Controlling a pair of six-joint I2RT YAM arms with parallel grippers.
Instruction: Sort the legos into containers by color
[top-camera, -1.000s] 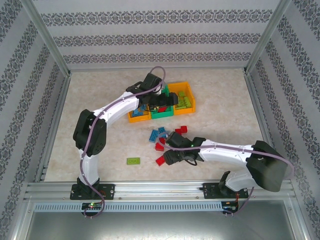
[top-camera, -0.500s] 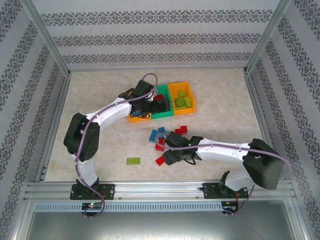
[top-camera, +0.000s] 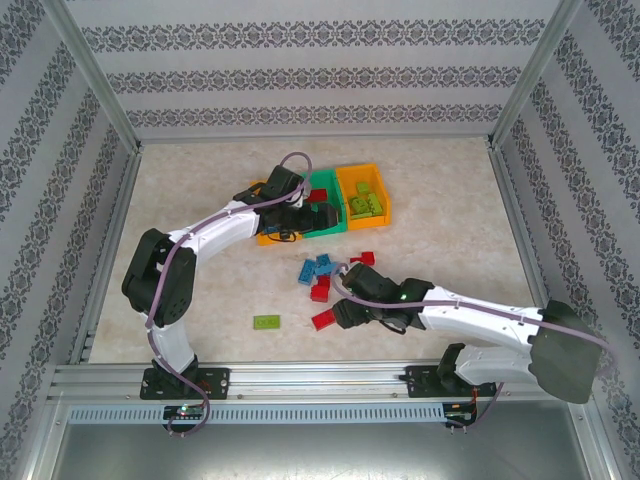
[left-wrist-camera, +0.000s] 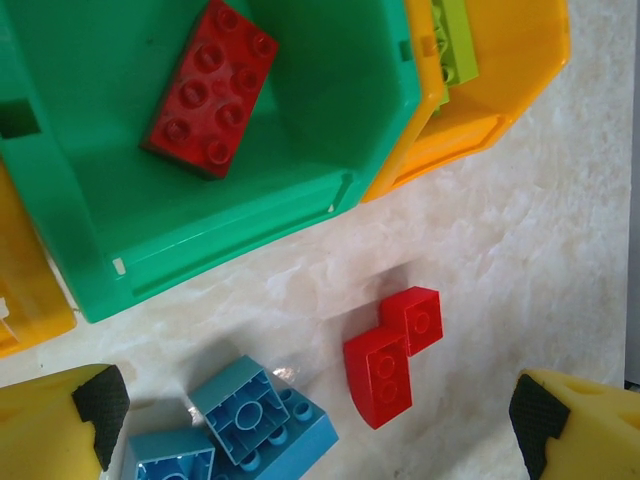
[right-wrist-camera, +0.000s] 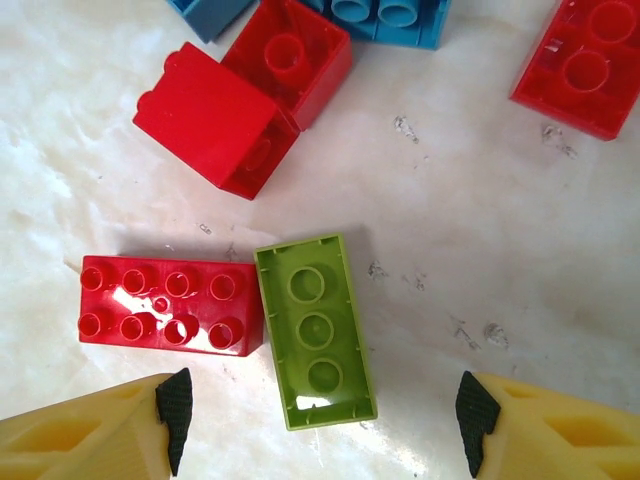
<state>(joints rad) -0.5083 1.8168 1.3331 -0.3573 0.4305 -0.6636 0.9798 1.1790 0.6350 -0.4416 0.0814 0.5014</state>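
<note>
top view: the bins (top-camera: 375, 170) sit in a left-right row on the surface (top-camera: 450, 200), with loose legos (top-camera: 320, 270) just nearer and a lone lime brick (top-camera: 267, 322) lying long axis left-right. since a second ago the left arm (top-camera: 225, 225) has drawn back leftward and the right arm (top-camera: 480, 320) has swung its elbow right. left wrist: the left fingers (left-wrist-camera: 60, 430) gape empty, and a red brick (left-wrist-camera: 210, 85) lies slantwise in the green bin (left-wrist-camera: 230, 230). right wrist: the right fingers (right-wrist-camera: 90, 430) stand apart, empty, astride an upturned lime brick (right-wrist-camera: 315, 330) pointing lengthwise away, touching a crosswise red one (right-wrist-camera: 170, 305).
</note>
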